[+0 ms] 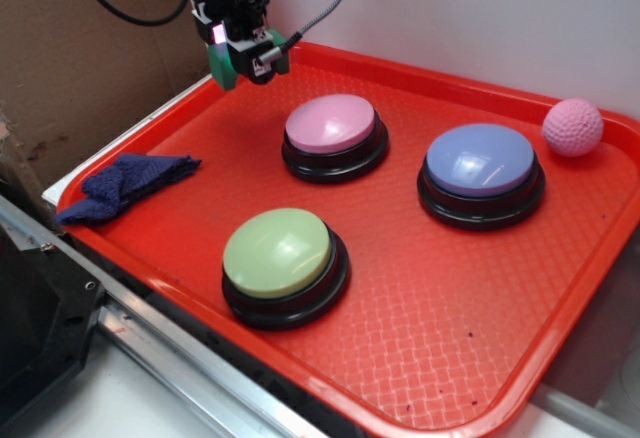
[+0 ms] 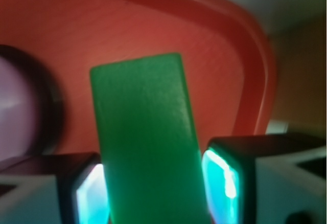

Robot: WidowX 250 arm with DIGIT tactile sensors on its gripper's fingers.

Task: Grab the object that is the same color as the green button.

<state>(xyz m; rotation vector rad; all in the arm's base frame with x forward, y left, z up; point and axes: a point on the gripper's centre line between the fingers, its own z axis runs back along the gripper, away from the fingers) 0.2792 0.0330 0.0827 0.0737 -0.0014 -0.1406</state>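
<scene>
Exterior view first: gripper [image 1: 238, 58] hangs over the far left corner of the red tray [image 1: 480, 358], pinching the small dark green block [image 1: 224, 68], which looks clear of the tray. Green button [image 1: 277, 252] sits near the front, pink button [image 1: 332, 124] and blue button [image 1: 480, 159] behind it. Wrist view: green block [image 2: 145, 142] is squeezed between both fingers [image 2: 225, 180], tray below. Grab looks basically done, nothing obvious left.

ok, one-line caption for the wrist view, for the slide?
Wrist view: fingers closed on the green block, held above the red tray, pink button at left.
</scene>
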